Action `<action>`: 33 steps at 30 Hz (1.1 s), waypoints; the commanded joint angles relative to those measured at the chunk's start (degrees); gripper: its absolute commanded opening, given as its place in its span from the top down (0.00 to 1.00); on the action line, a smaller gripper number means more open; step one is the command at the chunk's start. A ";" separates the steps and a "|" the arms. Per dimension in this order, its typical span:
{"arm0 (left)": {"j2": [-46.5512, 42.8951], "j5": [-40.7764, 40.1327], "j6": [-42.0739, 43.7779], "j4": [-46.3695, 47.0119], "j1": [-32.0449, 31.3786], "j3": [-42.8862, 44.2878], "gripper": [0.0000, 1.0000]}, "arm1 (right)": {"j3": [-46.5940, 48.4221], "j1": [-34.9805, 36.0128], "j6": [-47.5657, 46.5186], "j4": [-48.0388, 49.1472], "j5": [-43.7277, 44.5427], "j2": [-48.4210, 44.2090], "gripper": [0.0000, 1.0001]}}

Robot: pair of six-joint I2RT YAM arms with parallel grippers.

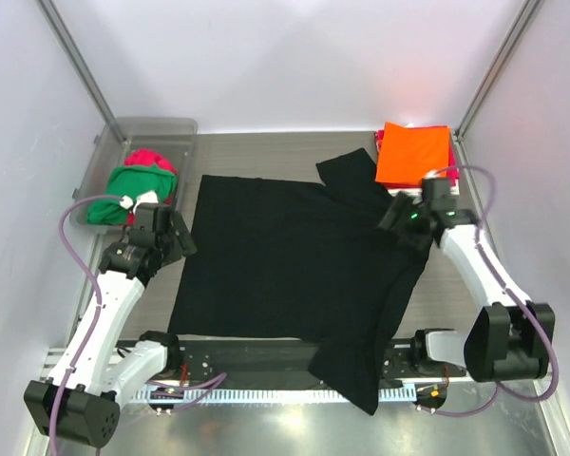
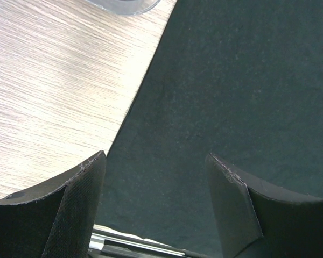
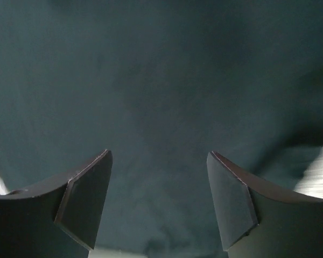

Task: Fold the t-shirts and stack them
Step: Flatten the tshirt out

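A large black t-shirt (image 1: 285,266) lies spread flat across the middle of the table, one sleeve up at the far right and its near right part hanging over the front rail. My left gripper (image 1: 176,237) hovers open over the shirt's left edge; in the left wrist view the gripper (image 2: 156,156) has only black cloth (image 2: 231,80) and bare table below it. My right gripper (image 1: 399,223) stands open over the shirt's right side, with nothing between its fingers (image 3: 159,153) and black cloth (image 3: 161,70) beneath. A folded orange t-shirt (image 1: 413,152) rests on a crimson-pink one (image 1: 380,141) at the far right.
A clear grey bin (image 1: 157,128) at the far left holds a crumpled green shirt (image 1: 122,185) and a crimson one (image 1: 150,160). Wood-grain table (image 2: 54,80) shows left of the black shirt. White walls close in on both sides.
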 commanded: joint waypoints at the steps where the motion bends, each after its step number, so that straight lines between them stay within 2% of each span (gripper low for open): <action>1: -0.30 1.05 0.37 1.84 -0.09 0.33 0.25 | -6.50 8.40 7.05 2.14 -7.12 2.34 0.24; 4: -1.36 0.79 0.37 2.10 0.00 -0.02 0.25 | -12.12 8.86 9.52 5.83 -8.80 3.13 0.24; 7: -2.15 0.62 0.37 2.28 -0.09 -0.20 0.24 | -14.07 8.42 11.81 4.18 -3.36 3.22 0.24; 10: -2.33 0.79 0.63 2.19 -0.09 -0.03 0.24 | -13.20 6.93 16.98 -4.68 9.53 -0.36 0.25; 11: -2.33 0.97 0.72 2.28 -0.09 -0.03 0.24 | -12.58 6.75 18.74 -10.89 13.40 -1.86 0.25; 13: -2.68 1.05 0.72 2.28 -0.09 -0.03 0.24 | -10.74 6.49 24.89 -17.42 24.01 -4.59 0.25; 16: -3.38 1.14 0.80 2.54 -0.09 -0.11 0.24 | -9.41 6.14 34.56 -28.67 36.24 -10.30 0.21; 17: -3.56 1.14 0.81 2.54 -0.09 -0.11 0.24 | -9.59 5.96 38.75 -34.44 38.82 -12.92 0.20; 20: -3.91 1.32 0.98 2.54 0.00 -0.11 0.24 | -11.08 4.47 44.41 -38.09 41.65 -18.12 0.19; 23: -4.43 1.32 0.98 2.54 -0.09 -0.20 0.24 | -11.43 4.47 46.18 -36.45 41.40 -25.85 0.21; 25: -4.61 1.58 0.89 2.63 -0.09 -0.38 0.24 | -11.52 4.38 40.42 -29.98 36.85 -30.43 0.28; 26: -4.61 1.67 0.81 2.81 -0.09 -0.38 0.23 | -12.30 4.38 25.41 -15.40 22.72 -31.40 0.34; 27: -4.53 1.84 0.63 2.98 -0.09 -0.55 0.23 | -13.09 4.38 22.04 -11.08 17.71 -31.76 0.40; 29: -3.39 2.55 0.37 3.07 0.00 -0.55 0.23 | -13.10 5.86 19.57 -5.36 12.50 -29.22 0.40; 32: -2.07 2.46 -0.07 2.11 -0.09 0.06 0.25 | -9.51 10.07 16.49 -4.46 11.51 -18.95 0.40; 33: -1.54 2.55 -0.33 2.02 -0.09 0.15 0.25 | -8.28 11.31 14.30 -2.88 8.38 -17.01 0.40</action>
